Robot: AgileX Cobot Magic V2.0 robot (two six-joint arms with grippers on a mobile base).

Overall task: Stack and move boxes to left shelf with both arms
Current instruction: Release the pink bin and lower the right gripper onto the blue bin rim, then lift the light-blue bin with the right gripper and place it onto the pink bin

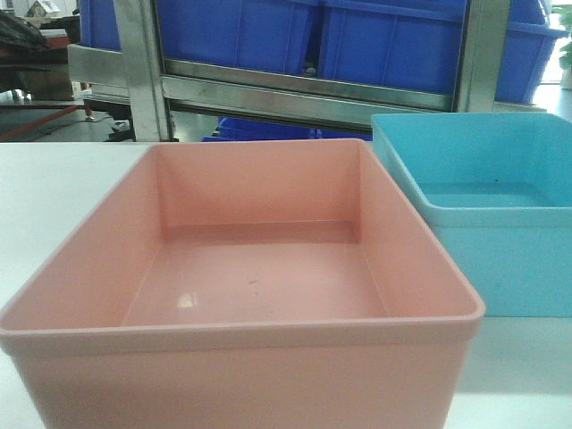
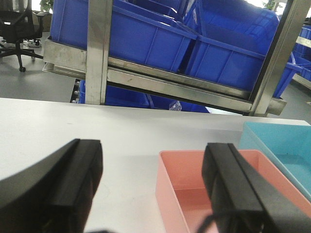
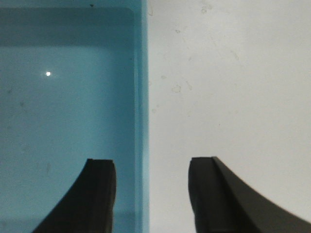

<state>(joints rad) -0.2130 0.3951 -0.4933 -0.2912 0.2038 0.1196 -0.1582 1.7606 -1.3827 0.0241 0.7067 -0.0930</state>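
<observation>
Your right gripper (image 3: 153, 180) hangs wide open astride a side wall of the blue box (image 1: 483, 206). Your left gripper (image 2: 151, 171), just as wide, points toward the pink box (image 1: 250, 295), and the two empty boxes sit just beside each other, not yet stacked. Pinch one thin wall and a box could tilt on lifting and clip its neighbour's rim. The white table (image 1: 54, 179) looks smooth, with a steel rack (image 1: 143, 71) of dark blue crates (image 1: 384, 45) behind; no roller shelf shows.

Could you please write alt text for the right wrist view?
The open right gripper holds its two black fingers astride one wall of the light blue tub, one over its floor, the other over the white table.
</observation>
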